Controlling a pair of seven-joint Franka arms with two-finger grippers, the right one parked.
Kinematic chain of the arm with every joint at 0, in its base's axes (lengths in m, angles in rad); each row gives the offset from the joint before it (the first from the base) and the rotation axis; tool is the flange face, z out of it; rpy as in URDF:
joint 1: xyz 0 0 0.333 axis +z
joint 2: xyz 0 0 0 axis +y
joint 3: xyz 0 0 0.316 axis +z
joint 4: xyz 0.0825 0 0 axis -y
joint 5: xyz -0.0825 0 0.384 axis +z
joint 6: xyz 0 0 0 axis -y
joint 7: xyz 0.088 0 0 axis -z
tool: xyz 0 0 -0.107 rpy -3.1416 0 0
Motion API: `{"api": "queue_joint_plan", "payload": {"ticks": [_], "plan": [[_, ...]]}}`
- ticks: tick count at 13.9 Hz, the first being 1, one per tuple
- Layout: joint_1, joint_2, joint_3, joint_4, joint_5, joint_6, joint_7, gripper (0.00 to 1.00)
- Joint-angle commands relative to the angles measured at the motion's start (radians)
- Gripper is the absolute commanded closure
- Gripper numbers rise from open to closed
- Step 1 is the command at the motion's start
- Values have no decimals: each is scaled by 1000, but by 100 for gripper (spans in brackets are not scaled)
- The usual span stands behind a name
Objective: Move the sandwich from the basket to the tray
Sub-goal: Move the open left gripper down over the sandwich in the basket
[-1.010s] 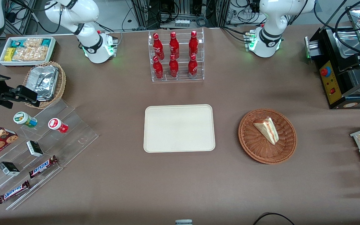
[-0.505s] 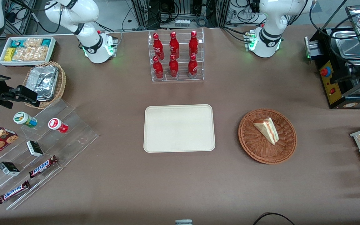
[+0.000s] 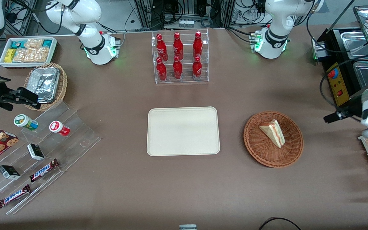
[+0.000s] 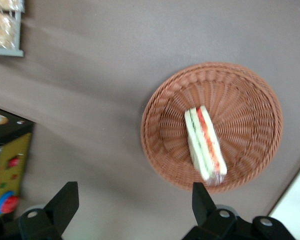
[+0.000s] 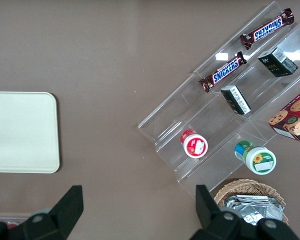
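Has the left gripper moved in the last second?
Yes. The gripper, open, has come from the hot-food machine toward the basket.

Left arm raised at working end, hand pointing down, fingers spread apart

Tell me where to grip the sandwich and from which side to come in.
Probably from above, fingers across the bread faces mid-wedge: the sandwich lies in the basket, whose rim blocks a sideways approach. The open gripper hovers off toward the working arm's end, so it must move over first.
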Motion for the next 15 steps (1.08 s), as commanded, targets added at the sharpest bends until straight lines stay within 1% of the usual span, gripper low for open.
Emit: {"api": "queue_joint_plan", "payload": {"ticks": [1,3,10,15], "plan": [[-25,6,-9,-122,-12,164,-151,0],[-51,21,-12,-184,-25,265,-204,0],[-178,131,-14,-210,-29,413,-355,0],[-180,124,-14,-340,-28,554,-358,0]]}}
